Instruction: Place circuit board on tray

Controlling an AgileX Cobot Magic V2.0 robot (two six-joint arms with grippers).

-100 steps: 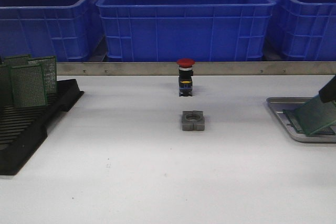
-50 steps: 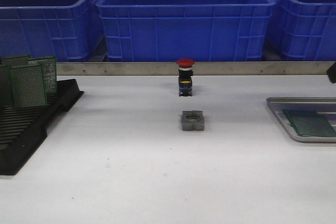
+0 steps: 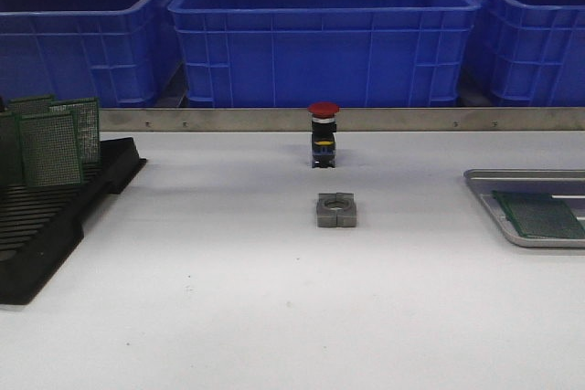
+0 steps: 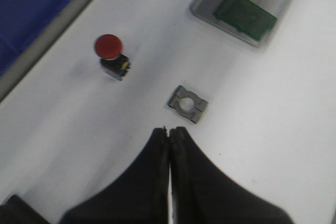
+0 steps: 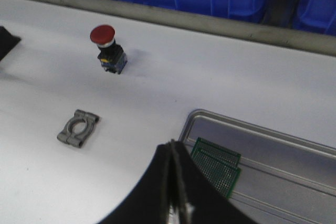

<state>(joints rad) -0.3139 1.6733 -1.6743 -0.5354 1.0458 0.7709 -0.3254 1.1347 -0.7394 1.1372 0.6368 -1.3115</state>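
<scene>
Pincers first: the right gripper (image 5: 173,203) is hanging with its fingers pressed together on nothing, and the left gripper (image 4: 169,145) is likewise pinched empty. Just past the right fingertips the board (image 5: 216,165) is lying flat inside the tray (image 5: 273,135) — two boards seem stacked there, one atop the other. Farther out from both grippers, the clamp (image 4: 187,104) and the red button (image 4: 108,46) are sitting on the table, well apart. Placement looks finished; next would likely be fetching another board from the rack (image 3: 55,216) — a matter for the left arm.

even bright light, soft-focus left wrist view
</scene>
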